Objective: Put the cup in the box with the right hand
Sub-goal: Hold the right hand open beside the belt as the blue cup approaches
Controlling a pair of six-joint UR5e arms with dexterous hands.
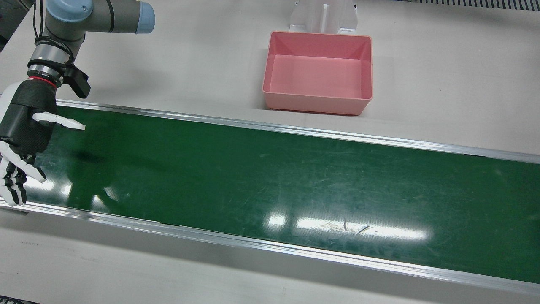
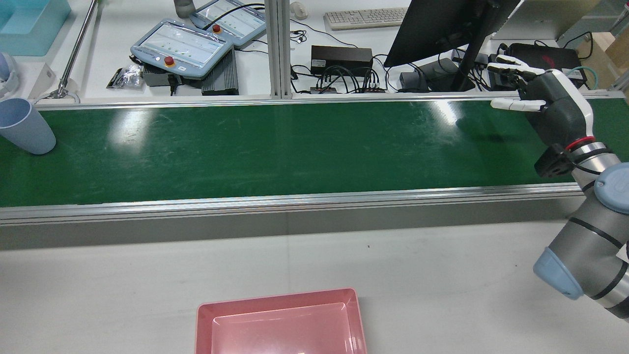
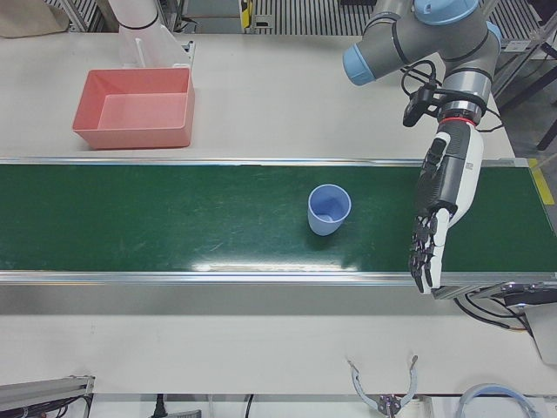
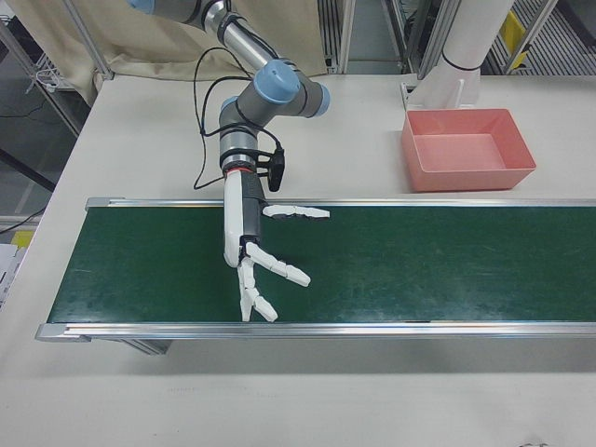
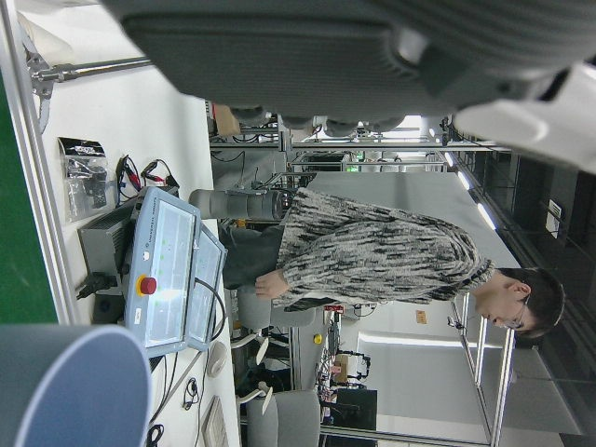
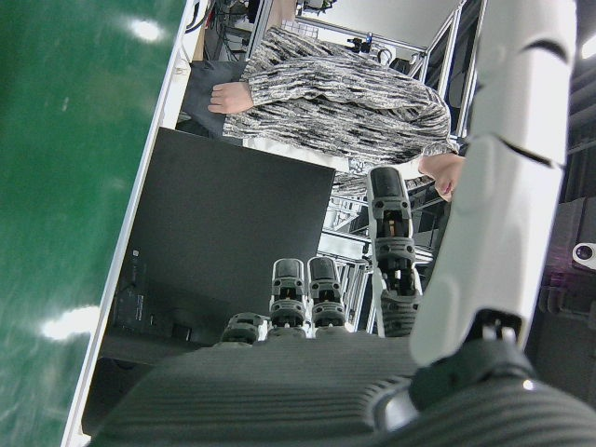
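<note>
Right hand [image 2: 543,105] hangs empty, fingers spread, over the belt [image 2: 295,147]; cup [image 2: 22,125] stands well apart toward 9 o'clock in the rear view. Left hand [image 3: 439,209] also splayed and empty. Best to wait low and wrap the cup's side wall upright before carrying to the box [image 2: 280,322].

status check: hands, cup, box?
Right hand open over belt, empty. Left hand open, empty, beside cup. Cup upright on belt at the left arm's end, far from right hand. Box empty, nothing in the way.
</note>
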